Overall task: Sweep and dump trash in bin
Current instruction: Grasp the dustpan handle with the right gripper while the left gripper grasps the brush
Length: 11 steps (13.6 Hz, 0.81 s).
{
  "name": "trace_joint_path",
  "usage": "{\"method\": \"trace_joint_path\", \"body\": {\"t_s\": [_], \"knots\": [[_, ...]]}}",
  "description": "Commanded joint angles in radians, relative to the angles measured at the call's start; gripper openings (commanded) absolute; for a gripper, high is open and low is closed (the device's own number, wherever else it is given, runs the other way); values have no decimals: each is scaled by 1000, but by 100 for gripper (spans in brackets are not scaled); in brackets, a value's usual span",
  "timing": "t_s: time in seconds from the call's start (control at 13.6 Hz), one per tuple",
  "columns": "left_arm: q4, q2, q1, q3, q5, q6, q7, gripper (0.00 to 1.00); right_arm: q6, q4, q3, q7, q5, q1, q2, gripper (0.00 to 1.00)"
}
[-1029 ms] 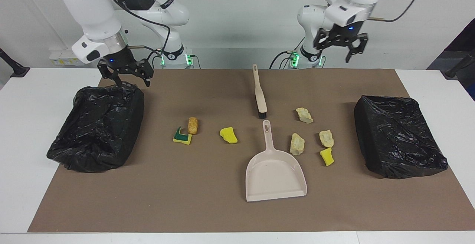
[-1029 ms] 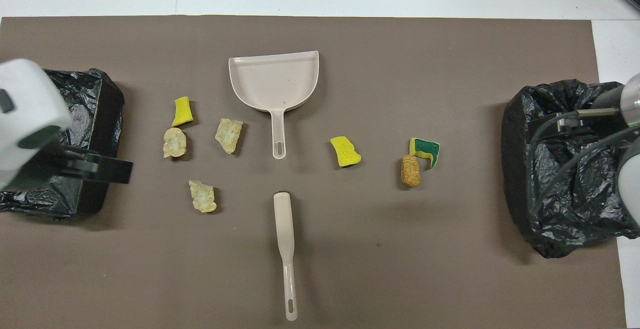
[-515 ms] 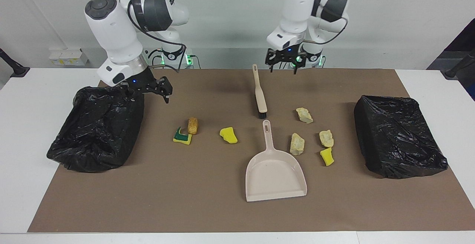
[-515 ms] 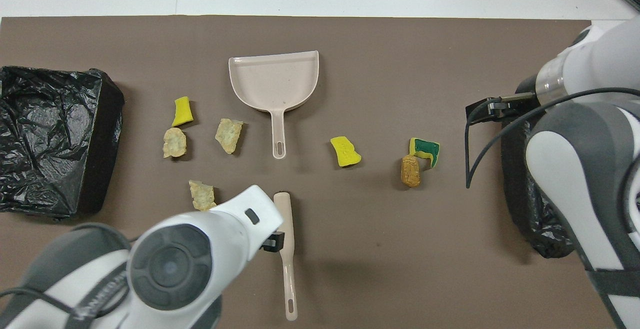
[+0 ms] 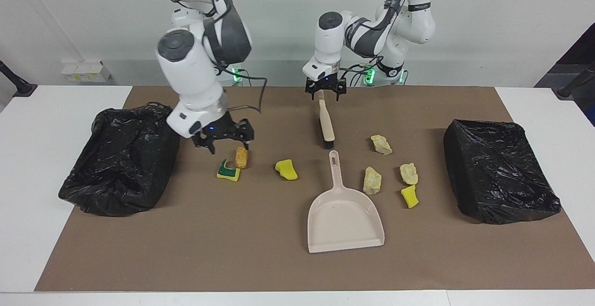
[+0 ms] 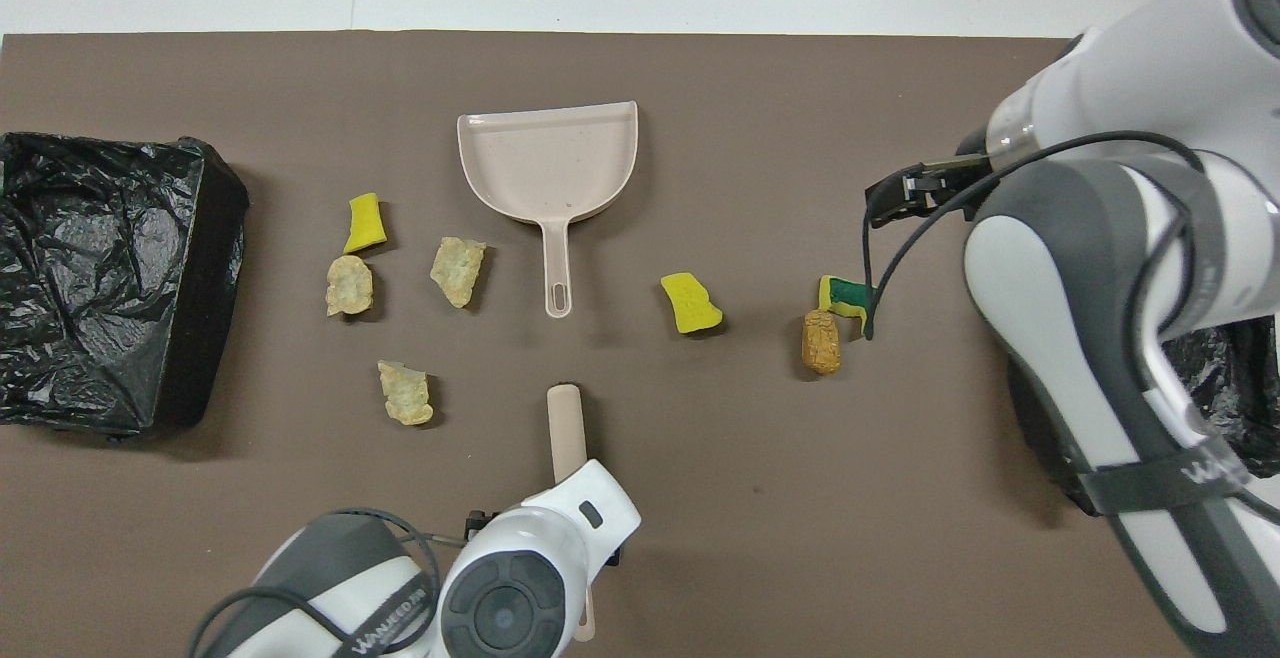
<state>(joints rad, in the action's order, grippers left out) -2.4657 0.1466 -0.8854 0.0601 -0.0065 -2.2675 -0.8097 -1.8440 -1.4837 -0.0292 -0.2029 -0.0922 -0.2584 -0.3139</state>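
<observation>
Facing view shows us the trash strewn beside the dustpan: soft, light, crushable scraps, so we would sweep; left end effector, wide, is above the brush handle, our stiff hold; right end effector wide, empty.

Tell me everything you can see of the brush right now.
The brush is a slim beige plastic-looking piece with a long handle and a short head of dark bristles. It lies flat on the brown mat, handle toward the robots, bristles pointing at the dustpan handle, a small gap between. The open left gripper is above its handle end; no contact yet.
</observation>
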Motion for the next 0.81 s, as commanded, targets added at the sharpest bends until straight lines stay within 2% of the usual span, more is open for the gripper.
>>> {"method": "trace_joint_path", "body": {"t_s": [0.0,0.22,0.29,0.37,0.44,0.51,0.74], "knots": [[-56,24,-58,-20,-10,-32,-32,100,-26,30,-1,-97,-18,-40,-46,100],[-30,10,-50,-22,-10,-26,-29,64,-105,36,-1,-215,-18,-103,-86,100],[-26,13,-44,-25,-10,-20,-28,44,-139,36,-1,-275,-18,-128,-97,100],[-16,13,-44,-26,-10,-14,-28,20,-167,36,-1,-326,-17,-162,-114,100],[-16,13,-43,-26,-9,-12,-26,4,-197,36,0,-351,-15,-185,-131,100],[-15,13,-40,-28,-9,-10,-26,0,-227,36,0,-371,-15,-205,-148,100],[20,18,-15,-29,5,60,-11,0,-322,51,2,-446,0,-268,-214,100]]}}
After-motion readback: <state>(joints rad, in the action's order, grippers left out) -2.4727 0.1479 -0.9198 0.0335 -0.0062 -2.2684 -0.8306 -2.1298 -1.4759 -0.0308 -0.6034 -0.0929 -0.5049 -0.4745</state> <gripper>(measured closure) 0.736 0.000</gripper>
